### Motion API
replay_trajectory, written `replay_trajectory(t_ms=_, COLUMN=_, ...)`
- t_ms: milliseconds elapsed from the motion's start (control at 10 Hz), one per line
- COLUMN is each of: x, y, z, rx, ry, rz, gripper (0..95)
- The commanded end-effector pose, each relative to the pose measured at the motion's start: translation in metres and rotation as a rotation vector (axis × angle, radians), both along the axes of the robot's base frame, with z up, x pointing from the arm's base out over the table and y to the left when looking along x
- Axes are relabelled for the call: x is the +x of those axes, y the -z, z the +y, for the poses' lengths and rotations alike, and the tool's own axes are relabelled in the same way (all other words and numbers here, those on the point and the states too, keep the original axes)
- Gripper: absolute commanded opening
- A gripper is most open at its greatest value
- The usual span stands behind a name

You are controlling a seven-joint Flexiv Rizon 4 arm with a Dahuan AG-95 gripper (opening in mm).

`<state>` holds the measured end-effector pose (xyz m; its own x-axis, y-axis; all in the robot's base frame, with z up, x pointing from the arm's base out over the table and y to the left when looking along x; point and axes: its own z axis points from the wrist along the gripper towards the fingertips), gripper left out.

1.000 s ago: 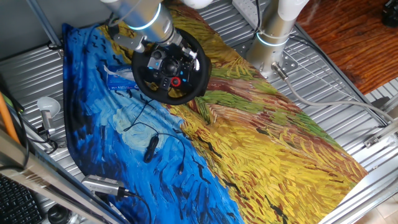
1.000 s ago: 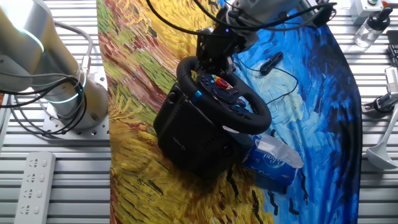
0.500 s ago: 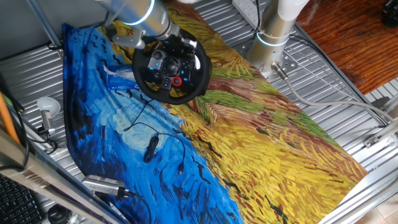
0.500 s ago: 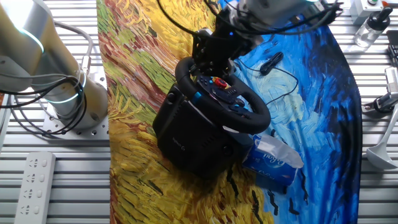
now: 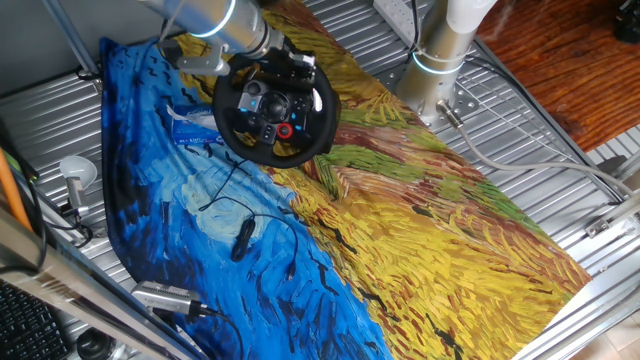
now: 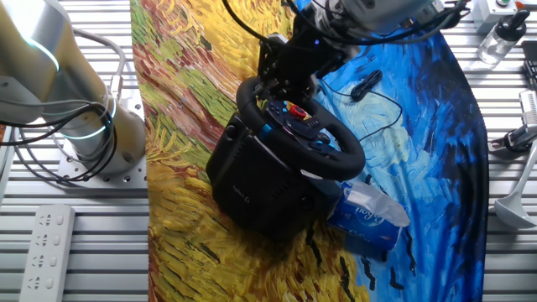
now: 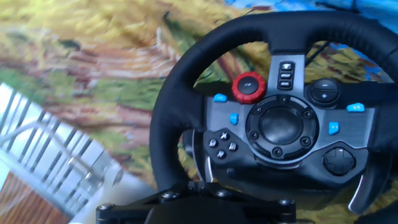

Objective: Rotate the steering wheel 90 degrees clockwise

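Steering wheel [image 5: 275, 110] on its black base [image 6: 252, 180] stands at the far-left end of your painted cloth [image 5: 420, 240] on the tabletop, red knob [image 7: 249, 86] just above the hub. Your end effector [image 6: 281, 71] sits at the rim's upper edge, but you cannot tell whether its fingers grip the rim. Right of it, a small black cabled device [image 6: 367, 84] lies on the blue cloth.
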<state>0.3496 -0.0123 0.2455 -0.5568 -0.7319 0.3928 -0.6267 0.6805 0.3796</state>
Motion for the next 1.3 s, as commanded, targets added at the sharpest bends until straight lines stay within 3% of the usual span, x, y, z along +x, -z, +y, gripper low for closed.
replay_trajectory(t_ms=100, x=0.0, y=0.002, z=-0.002, rx=0.03, ry=-0.037, rz=0.004, gripper=57.0)
replay_trajectory(t_ms=200, x=0.0, y=0.002, z=-0.004, rx=0.05, ry=-0.055, rz=0.019, gripper=76.0)
replay_trajectory(t_ms=500, x=0.0, y=-0.004, z=-0.001, rx=0.084, ry=-0.081, rz=0.047, gripper=76.0)
replay_trajectory(t_ms=800, x=0.0, y=-0.003, z=-0.007, rx=0.105, ry=-0.114, rz=0.048, gripper=76.0)
replay_trajectory(t_ms=1200, x=0.0, y=0.003, z=-0.002, rx=0.09, ry=-0.097, rz=0.052, gripper=76.0)
replay_trajectory(t_ms=1300, x=0.0, y=0.002, z=0.0, rx=0.084, ry=-0.096, rz=0.05, gripper=57.0)
